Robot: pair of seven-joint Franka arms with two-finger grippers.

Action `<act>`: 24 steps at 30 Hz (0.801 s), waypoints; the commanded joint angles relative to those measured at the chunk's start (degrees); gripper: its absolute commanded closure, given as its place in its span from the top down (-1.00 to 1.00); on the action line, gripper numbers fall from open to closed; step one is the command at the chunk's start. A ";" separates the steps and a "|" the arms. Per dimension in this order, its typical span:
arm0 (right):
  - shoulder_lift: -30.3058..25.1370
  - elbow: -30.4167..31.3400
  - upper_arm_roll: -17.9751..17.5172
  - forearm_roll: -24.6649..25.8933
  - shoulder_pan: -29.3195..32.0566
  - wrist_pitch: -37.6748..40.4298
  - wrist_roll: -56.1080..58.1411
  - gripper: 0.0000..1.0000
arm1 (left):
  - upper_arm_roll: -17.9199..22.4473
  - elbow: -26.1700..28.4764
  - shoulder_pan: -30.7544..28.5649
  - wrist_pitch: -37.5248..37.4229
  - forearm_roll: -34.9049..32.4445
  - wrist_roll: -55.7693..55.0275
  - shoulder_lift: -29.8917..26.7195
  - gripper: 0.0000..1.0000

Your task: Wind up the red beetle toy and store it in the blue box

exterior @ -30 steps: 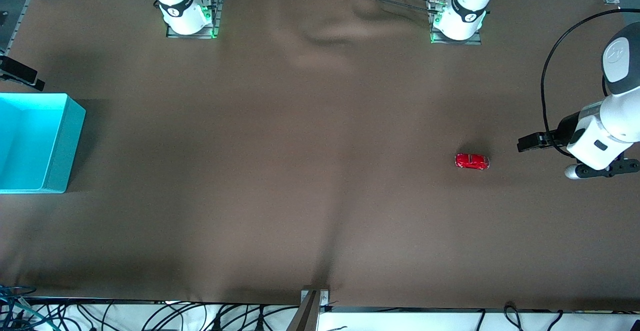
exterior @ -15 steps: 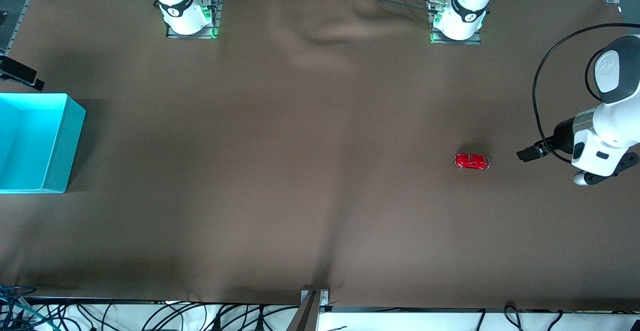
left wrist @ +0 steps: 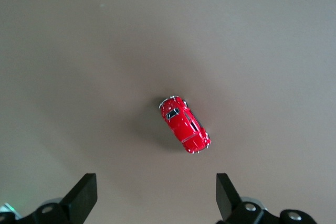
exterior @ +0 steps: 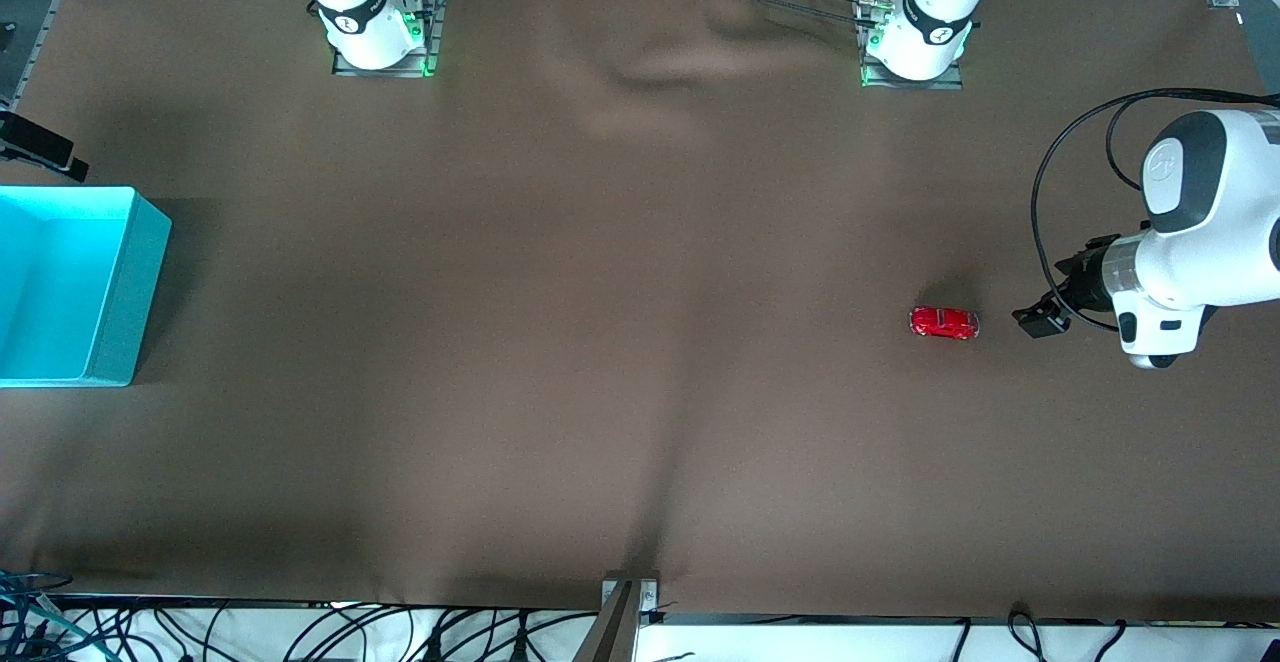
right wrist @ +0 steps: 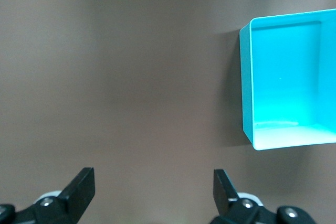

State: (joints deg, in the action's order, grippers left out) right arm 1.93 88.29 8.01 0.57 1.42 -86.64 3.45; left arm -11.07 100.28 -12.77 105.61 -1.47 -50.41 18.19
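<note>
the red beetle toy (exterior: pixel 943 323) lies long axis 3-to-9, at 9 o'clock of the open, empty left pincer (exterior: pixel 1040 323); right pincer (right wrist: pixel 152 192) waits open.

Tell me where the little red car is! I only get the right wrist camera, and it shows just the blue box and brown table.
Observer: The red beetle toy lies on the table toward the left arm's end, far from the blue box.
Operator: Is anyone holding it?
Observer: No. The left gripper hangs over the table beside it, not touching.
Operator: Are its fingers ready?
Observer: Yes, the left wrist view shows them open, with the toy lying ahead of them.
</note>
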 commanded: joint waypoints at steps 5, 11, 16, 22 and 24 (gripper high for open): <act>0.27 -1.02 -0.10 -1.01 0.42 0.42 0.86 1.00 | -0.18 5.80 -0.59 8.03 0.77 -14.79 -0.26 1.00; 0.27 -1.02 -0.10 -1.01 0.42 0.42 0.86 1.00 | -0.45 9.93 0.03 14.97 0.77 -20.95 0.53 1.00; 0.27 -1.02 -0.10 -1.01 0.34 0.42 0.77 1.00 | -0.62 12.31 0.29 19.72 0.42 -24.99 1.67 1.00; 0.27 -1.02 -0.10 -1.01 0.42 0.42 0.77 1.00 | -0.62 12.93 1.17 22.44 0.24 -28.42 3.87 1.00; 0.27 -1.02 -0.10 -1.01 0.34 0.42 0.68 1.00 | -0.62 13.01 1.17 23.68 0.16 -29.74 4.66 1.00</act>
State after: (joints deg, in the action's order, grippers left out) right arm 1.93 88.29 8.01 0.57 1.40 -86.64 3.45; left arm -11.84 113.02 -12.13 126.61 -1.46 -76.54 21.46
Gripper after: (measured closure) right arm 0.000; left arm 0.000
